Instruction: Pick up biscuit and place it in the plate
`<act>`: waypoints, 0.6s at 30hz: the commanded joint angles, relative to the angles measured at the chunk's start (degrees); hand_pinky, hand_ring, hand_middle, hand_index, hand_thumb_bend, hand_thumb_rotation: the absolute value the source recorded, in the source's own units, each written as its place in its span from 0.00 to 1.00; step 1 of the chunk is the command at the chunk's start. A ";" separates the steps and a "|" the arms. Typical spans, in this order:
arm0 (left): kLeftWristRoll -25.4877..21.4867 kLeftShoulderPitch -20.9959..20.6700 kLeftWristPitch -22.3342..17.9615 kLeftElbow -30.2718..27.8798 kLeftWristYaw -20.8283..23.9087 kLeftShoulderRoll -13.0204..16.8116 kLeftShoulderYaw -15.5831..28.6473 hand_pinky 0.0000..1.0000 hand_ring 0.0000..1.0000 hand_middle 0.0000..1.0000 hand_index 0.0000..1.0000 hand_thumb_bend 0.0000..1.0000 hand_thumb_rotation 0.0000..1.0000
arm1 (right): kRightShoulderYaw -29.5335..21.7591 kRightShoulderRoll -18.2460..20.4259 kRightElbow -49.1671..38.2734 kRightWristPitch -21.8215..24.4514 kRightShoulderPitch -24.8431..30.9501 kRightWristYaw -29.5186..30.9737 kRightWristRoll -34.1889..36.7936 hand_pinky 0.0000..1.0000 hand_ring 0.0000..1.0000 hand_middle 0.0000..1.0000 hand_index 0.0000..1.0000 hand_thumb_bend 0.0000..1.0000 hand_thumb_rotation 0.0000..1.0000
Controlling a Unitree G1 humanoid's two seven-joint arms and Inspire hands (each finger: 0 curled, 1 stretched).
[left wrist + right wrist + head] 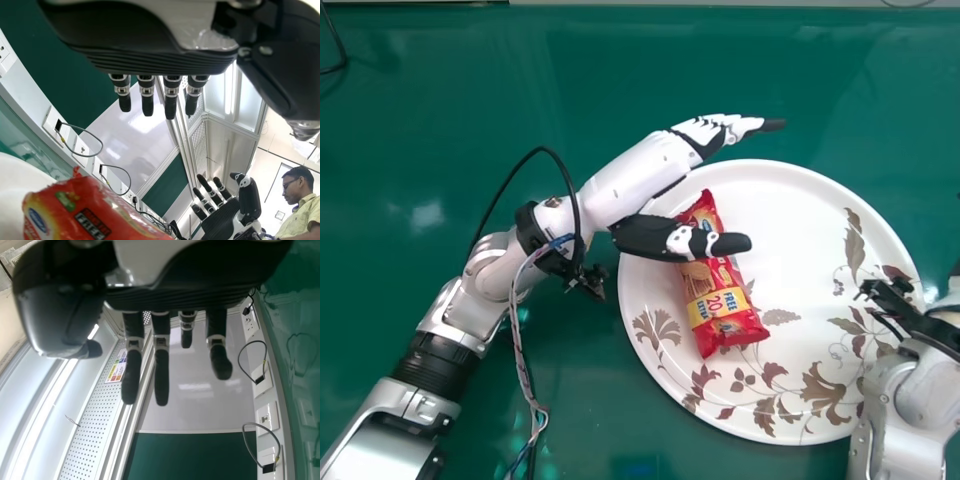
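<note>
The red biscuit packet [725, 307] lies on the left part of the white plate [800, 290] with brown leaf patterns. My left hand [660, 165] is above the plate's left edge, fingers straight, its thumb crossing over the packet's upper part; nothing is gripped. In the left wrist view my left hand [145, 55] has its fingers extended, apart from the packet [90, 210]. At the plate's right edge is my right hand [920, 335]; in the right wrist view that right hand [175, 290] has relaxed, extended fingers, holding nothing.
A green table [560, 80] surrounds the plate. Cables run along my left wrist and forearm, and a black cable lies at the table's far left corner. Wall sockets [267, 417] with looped wires line the far side.
</note>
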 commanded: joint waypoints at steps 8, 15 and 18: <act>2.31 -1.55 -3.07 1.52 1.60 3.69 1.68 1.00 1.00 1.00 1.00 1.00 0.96 | 0.05 0.30 -0.04 0.02 0.45 -0.60 -0.01 0.15 0.43 0.48 0.30 0.52 0.00; 1.34 -0.91 -2.15 0.49 1.42 4.68 2.84 1.00 1.00 1.00 1.00 1.00 0.94 | 0.18 -0.32 0.99 -1.09 -0.03 0.27 0.86 0.16 0.43 0.48 0.31 0.52 0.00; 0.98 -1.08 -2.36 0.66 1.08 5.26 3.01 1.00 1.00 1.00 1.00 1.00 0.92 | 0.24 -0.34 1.24 -1.12 -0.26 0.23 0.65 0.18 0.43 0.48 0.30 0.52 0.00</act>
